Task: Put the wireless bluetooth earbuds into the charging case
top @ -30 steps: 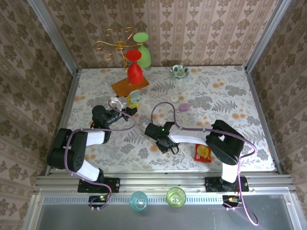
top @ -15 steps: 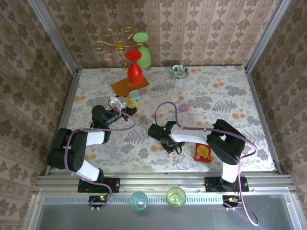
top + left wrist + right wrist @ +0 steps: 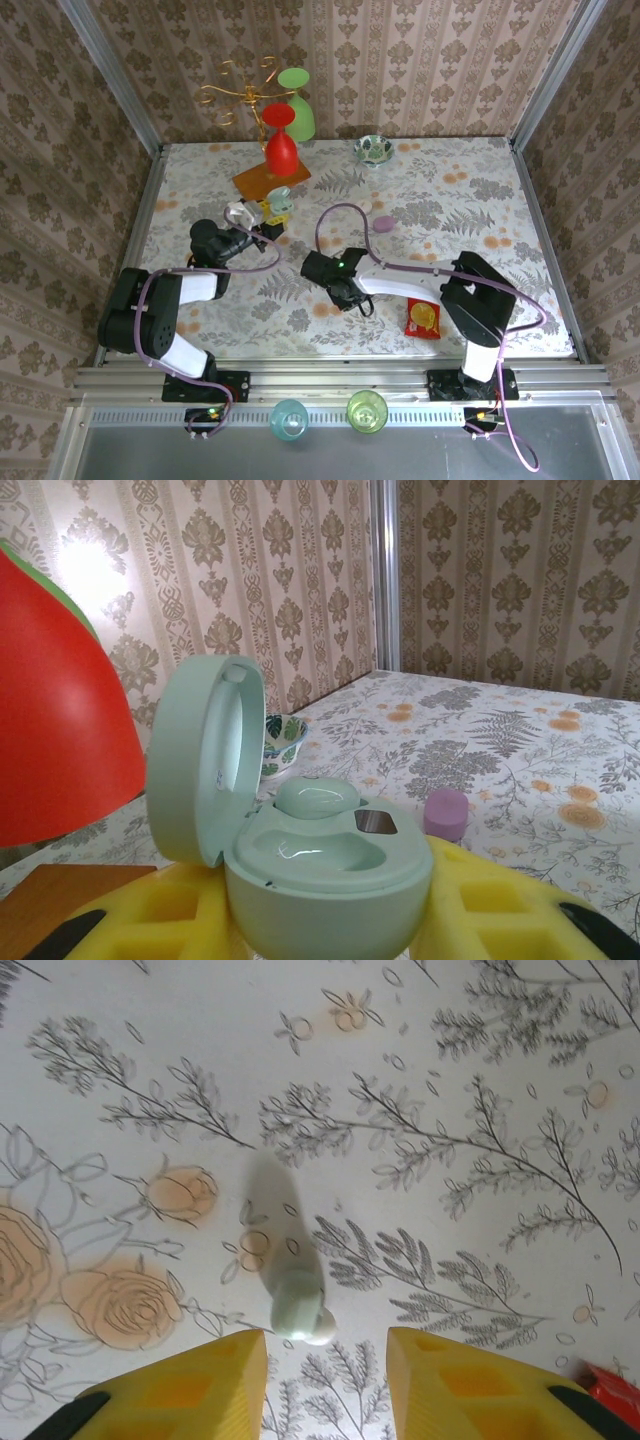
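on the floral surface the largest change in the last second is in the right arm. its forearm has swung a little toward 9 o'clock and its elbow has slid out toward 3 o'clock. that leaves the right gripper at about 6 o'clock of the surface's middle, with the red snack packet at its 4 o'clock. the left arm has barely stirred. the left gripper, out toward 10 o'clock, stays closed on the charging case, with yellow pads against both flanks and the lid swung up at 9 o'clock of the body. in the right wrist view the yellow fingers have drawn in somewhat, yet they stand apart with nothing clamped. the pale mint earbud lies on the surface at 12 o'clock of the gap, a shade nearer the finger at 7 o'clock, and as far as i can tell it touches neither. in the case a seated bud appears to fill the far socket, and the near socket looks bare. i judge that the right arm has lined up for the pick and begun to close. the bud still has to be pinched, carried toward 10 o'clock and set into the bare socket.
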